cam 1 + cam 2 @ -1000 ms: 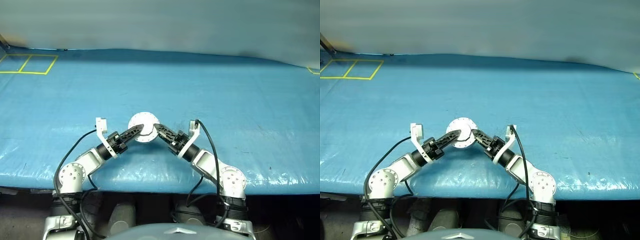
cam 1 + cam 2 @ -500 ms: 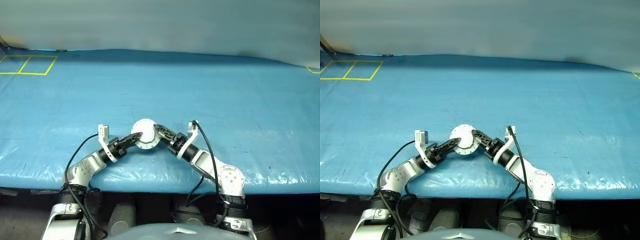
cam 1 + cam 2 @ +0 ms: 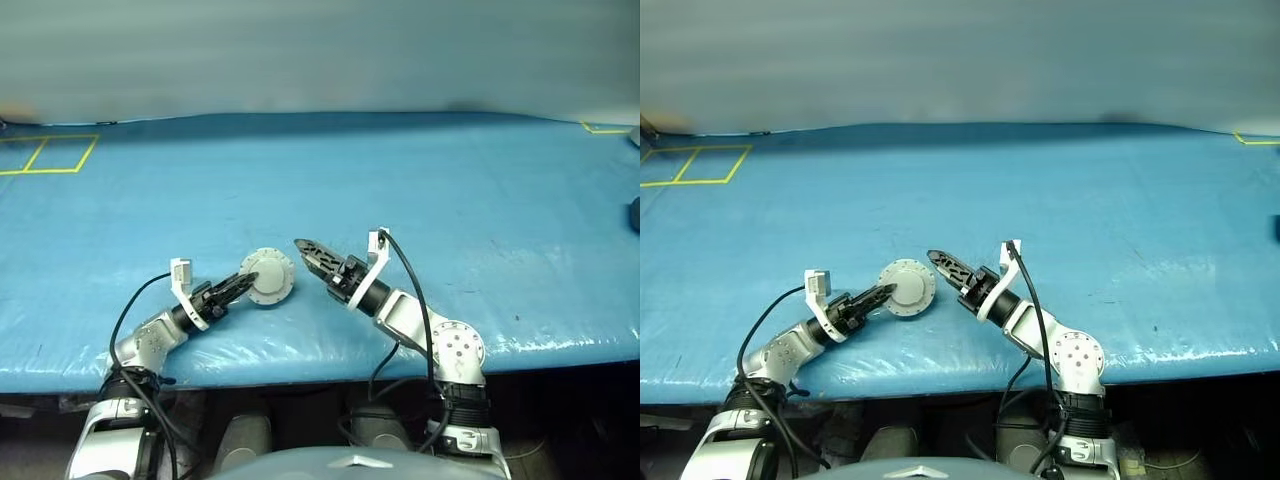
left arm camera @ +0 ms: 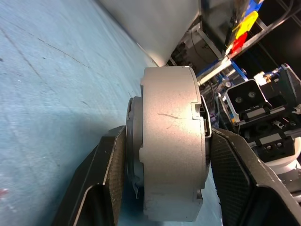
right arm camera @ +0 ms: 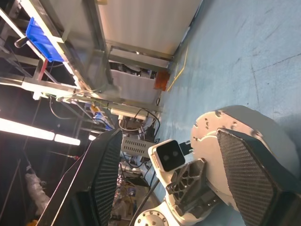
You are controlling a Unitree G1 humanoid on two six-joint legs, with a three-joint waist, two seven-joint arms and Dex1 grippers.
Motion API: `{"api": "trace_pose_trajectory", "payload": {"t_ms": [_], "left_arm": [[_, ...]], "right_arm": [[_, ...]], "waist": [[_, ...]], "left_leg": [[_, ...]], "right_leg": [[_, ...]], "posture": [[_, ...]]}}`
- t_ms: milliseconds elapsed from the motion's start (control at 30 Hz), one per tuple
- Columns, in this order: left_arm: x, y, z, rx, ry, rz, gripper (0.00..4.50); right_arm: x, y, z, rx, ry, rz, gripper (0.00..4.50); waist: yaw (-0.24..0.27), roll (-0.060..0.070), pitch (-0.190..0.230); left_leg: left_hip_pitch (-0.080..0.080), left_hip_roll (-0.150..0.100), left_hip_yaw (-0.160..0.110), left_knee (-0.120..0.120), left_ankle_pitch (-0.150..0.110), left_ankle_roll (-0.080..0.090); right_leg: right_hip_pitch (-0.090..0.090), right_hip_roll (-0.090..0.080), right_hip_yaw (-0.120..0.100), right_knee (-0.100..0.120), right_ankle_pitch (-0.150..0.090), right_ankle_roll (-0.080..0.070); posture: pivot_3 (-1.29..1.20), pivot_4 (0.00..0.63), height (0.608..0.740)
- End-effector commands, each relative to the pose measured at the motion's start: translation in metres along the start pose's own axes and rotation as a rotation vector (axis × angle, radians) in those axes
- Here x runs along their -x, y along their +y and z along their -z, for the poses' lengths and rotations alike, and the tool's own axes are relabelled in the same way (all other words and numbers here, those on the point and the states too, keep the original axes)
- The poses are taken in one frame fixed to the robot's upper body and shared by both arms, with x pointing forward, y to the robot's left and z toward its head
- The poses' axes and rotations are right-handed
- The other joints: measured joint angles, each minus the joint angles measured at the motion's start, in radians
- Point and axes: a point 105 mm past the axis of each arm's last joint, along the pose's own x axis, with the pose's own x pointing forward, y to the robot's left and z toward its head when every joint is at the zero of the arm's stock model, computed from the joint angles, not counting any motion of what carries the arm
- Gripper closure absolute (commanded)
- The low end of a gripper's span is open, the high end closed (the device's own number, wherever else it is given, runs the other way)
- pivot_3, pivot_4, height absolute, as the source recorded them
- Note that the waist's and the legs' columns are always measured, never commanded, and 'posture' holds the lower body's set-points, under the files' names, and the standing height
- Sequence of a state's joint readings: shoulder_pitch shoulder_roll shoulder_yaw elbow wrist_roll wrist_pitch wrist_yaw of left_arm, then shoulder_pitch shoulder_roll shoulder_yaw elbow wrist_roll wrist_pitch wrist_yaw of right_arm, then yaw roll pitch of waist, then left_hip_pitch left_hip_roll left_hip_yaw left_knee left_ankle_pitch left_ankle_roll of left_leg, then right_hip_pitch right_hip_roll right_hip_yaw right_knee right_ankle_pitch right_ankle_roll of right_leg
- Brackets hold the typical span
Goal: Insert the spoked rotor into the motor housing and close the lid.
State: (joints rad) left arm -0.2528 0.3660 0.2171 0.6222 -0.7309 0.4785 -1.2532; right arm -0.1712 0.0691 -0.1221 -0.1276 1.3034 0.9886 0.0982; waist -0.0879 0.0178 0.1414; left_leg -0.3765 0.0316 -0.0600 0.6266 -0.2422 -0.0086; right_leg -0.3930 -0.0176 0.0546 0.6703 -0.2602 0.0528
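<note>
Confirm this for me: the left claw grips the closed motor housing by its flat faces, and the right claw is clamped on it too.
Not quite. The left claw does grip the closed motor housing by its flat faces, but the right claw is open and clear of it, beside the housing. The left eye view shows the gap between them.

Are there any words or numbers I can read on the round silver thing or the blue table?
None: no words or numbers can be read.
Round silver metal motor housing, held by the left gripper: bare metal.
Blue table cover: yellow taped lines, no letters.
</note>
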Motion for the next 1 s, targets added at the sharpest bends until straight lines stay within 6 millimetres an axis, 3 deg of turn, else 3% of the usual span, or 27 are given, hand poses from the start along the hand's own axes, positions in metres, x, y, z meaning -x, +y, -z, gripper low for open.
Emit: {"api": "trace_pose_trajectory", "payload": {"t_ms": [33, 100, 167, 300, 400, 533, 800, 1000], "left_arm": [[-0.003, -0.006, -0.017, 0.054, -0.137, 0.027, 2.12], [-0.045, -0.02, -0.026, 0.039, -0.16, 0.046, 2.12], [-0.068, -0.036, -0.036, 0.038, -0.207, 0.043, 2.12], [-0.088, -0.068, -0.044, 0.021, -0.25, 0.05, 2.12], [-0.097, -0.094, -0.06, -0.004, -0.345, 0.038, 2.12], [-0.089, -0.098, -0.079, -0.035, -0.442, -0.058, 2.12], [-0.042, -0.073, -0.108, -0.135, -0.582, -0.34, 2.12], [-0.01, -0.052, -0.106, -0.231, -0.556, -0.518, 2.12]], "right_arm": [[-0.002, 0.013, -0.001, 0.016, -0.005, -0.056, 1.15], [-0.002, 0.012, -0.001, 0.016, -0.005, -0.054, 1.15], [-0.002, 0.012, -0.001, 0.017, -0.002, -0.053, 1.15], [-0.003, 0.012, 0.0, 0.016, 0.005, -0.052, 1.15], [-0.004, 0.011, 0.001, 0.014, 0.006, -0.05, 1.15], [-0.004, 0.01, 0.001, 0.011, 0.003, -0.046, 1.15], [-0.003, 0.009, -0.003, 0.041, -0.025, -0.03, 1.15], [0.007, 0.005, -0.027, 0.318, -0.113, 0.114, 1.15]], "waist": [[-0.003, 0.0, 0.0], [0.009, -0.004, 0.002], [0.03, -0.008, 0.005], [0.032, -0.016, 0.01], [0.026, -0.018, 0.011], [0.028, -0.02, 0.012], [0.027, -0.023, 0.014], [0.035, -0.023, 0.014]], "left_leg": [[0.0, 0.001, 0.0, 0.0, 0.0, 0.0], [-0.002, 0.005, -0.001, 0.0, 0.0, 0.0], [-0.009, 0.005, -0.004, 0.003, 0.0, 0.0], [-0.031, 0.005, -0.006, 0.016, 0.0, -0.003], [-0.035, 0.005, -0.003, 0.02, -0.003, -0.008], [-0.035, 0.005, -0.003, 0.02, -0.003, -0.007], [-0.035, 0.005, -0.003, 0.021, -0.003, -0.007], [-0.036, 0.004, -0.002, 0.02, -0.003, -0.008]], "right_leg": [[-0.001, 0.001, 0.0, 0.002, -0.001, -0.001], [-0.003, 0.005, 0.0, 0.003, -0.001, -0.002], [-0.006, 0.007, 0.0, 0.003, -0.001, -0.003], [-0.019, 0.008, 0.002, 0.002, 0.004, -0.006], [-0.022, 0.007, 0.005, 0.001, 0.006, -0.003], [-0.021, 0.007, 0.005, -0.001, 0.006, -0.002], [-0.021, 0.009, 0.005, -0.001, 0.006, -0.002], [-0.021, 0.008, 0.005, -0.005, 0.007, -0.001]], "posture": [[0.0, 0.15, 0.74], [0.0, 0.15, 0.74], [0.0, 0.15, 0.74], [0.0, 0.15, 0.74], [0.0, 0.15, 0.74], [0.0, 0.15, 0.74], [0.0, 0.15, 0.74], [0.0, 0.15, 0.74]]}}
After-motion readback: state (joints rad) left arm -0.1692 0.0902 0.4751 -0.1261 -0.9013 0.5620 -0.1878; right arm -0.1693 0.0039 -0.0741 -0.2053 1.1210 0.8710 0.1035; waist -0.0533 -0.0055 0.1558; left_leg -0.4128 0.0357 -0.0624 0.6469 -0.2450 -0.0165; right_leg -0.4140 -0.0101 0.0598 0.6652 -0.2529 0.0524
